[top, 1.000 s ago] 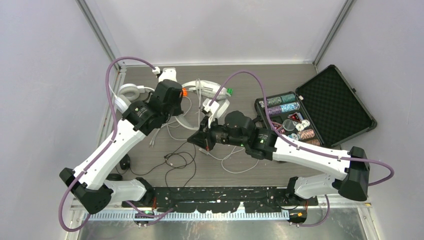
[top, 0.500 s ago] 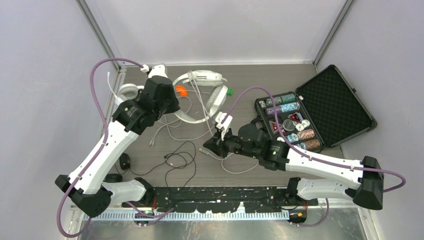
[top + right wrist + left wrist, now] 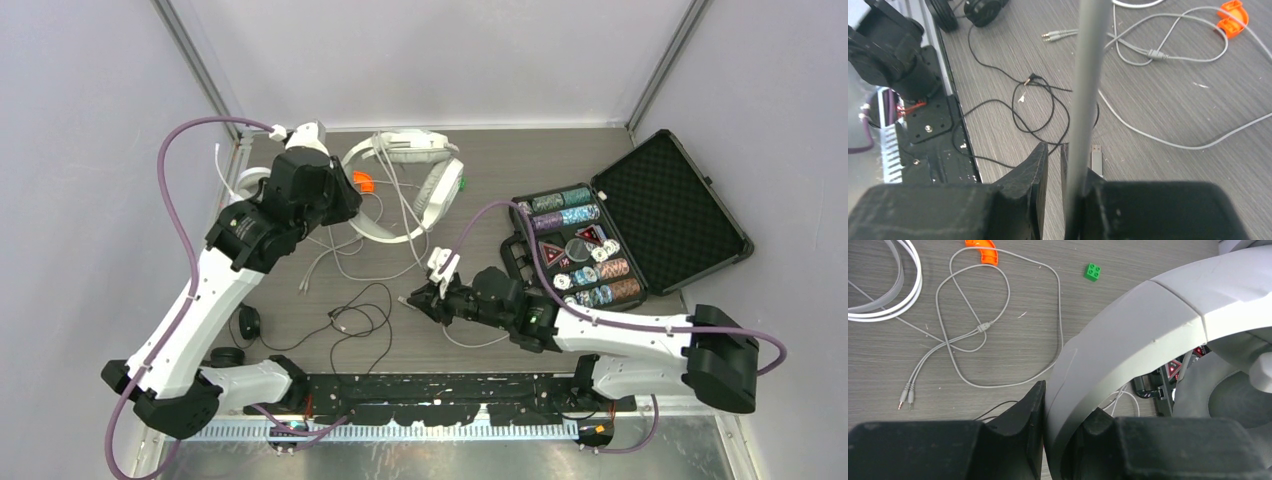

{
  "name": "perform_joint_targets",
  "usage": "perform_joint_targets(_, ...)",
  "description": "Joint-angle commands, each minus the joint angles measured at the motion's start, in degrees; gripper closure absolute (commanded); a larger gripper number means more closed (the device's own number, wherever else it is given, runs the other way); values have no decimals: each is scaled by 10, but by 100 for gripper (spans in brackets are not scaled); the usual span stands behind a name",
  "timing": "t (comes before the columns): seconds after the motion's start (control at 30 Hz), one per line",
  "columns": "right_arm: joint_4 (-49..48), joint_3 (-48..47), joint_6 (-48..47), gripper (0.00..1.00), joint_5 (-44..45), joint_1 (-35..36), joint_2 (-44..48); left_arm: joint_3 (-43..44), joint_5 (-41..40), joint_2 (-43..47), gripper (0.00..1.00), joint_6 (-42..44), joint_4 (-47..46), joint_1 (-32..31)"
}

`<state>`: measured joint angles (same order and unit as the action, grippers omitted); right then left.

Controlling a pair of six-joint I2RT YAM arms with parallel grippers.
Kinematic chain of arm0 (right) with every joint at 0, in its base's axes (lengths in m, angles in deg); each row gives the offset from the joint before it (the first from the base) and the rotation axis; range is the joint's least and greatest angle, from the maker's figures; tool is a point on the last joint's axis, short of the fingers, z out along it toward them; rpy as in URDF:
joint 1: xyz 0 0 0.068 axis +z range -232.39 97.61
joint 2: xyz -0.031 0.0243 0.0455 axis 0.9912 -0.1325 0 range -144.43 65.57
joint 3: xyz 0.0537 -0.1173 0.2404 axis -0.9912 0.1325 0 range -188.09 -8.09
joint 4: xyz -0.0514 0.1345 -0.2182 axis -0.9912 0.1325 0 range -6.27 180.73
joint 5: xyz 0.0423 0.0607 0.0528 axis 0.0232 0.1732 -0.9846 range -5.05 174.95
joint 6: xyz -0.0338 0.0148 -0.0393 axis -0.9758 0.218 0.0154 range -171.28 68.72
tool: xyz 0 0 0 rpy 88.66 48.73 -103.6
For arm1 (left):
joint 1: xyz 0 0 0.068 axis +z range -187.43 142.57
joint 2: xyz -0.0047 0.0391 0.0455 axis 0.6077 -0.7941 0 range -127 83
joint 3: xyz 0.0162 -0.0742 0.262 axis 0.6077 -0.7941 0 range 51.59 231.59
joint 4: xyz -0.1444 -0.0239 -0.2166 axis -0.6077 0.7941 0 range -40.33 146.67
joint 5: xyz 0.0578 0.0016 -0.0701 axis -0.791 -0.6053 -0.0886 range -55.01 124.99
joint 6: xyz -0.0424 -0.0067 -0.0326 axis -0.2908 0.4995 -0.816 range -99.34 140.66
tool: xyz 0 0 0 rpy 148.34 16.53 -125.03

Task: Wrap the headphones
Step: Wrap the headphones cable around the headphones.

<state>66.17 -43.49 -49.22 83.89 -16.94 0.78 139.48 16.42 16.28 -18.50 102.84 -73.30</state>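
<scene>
My left gripper [image 3: 343, 203] [image 3: 1067, 401] is shut on the wide headband of a white pair of headphones [image 3: 412, 152] [image 3: 1148, 325], held above the table at the back; one padded cup [image 3: 1233, 390] hangs to the right. My right gripper [image 3: 412, 300] [image 3: 1054, 150] sits low near the table's middle, its jaws a narrow gap apart with only table showing between them. A thin white cord [image 3: 1087, 75] runs taut down across its right finger. Another white pair [image 3: 255, 181] lies at the back left. The small black pair [image 3: 247, 323] and its black cord [image 3: 360, 315] lie near the front left.
An open black case of chips [image 3: 690, 200] stands at the right. An orange piece [image 3: 362, 182] [image 3: 983, 250] and a green block [image 3: 461, 183] [image 3: 1092, 271] lie at the back. A grey cord with two jacks [image 3: 968, 330] and a USB plug [image 3: 1096, 157] lie loose.
My left gripper has carried the white headphones a little higher. The right gripper has drawn back toward the near edge and its jaws have parted slightly.
</scene>
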Motion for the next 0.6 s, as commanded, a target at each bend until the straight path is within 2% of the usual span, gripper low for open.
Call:
perform_joint_targets(0.0,-123,28,-17,78,6,-4,-32,46,13,15,100,-34,-43,2)
perform_joint_targets(0.2,-243,73,-13,81,-27,-25,-83,62,11,12,100,-25,-29,2)
perform_joint_targets(0.33,-288,107,11,86,-36,-41,-89,97,4,0,100,-2,5,8)
perform_joint_targets(0.47,-317,138,45,98,-36,-77,-86,136,30,-11,100,25,31,25)
perform_joint_targets(0.57,-327,147,69,99,-54,-104,-78,159,39,-18,100,46,45,32)
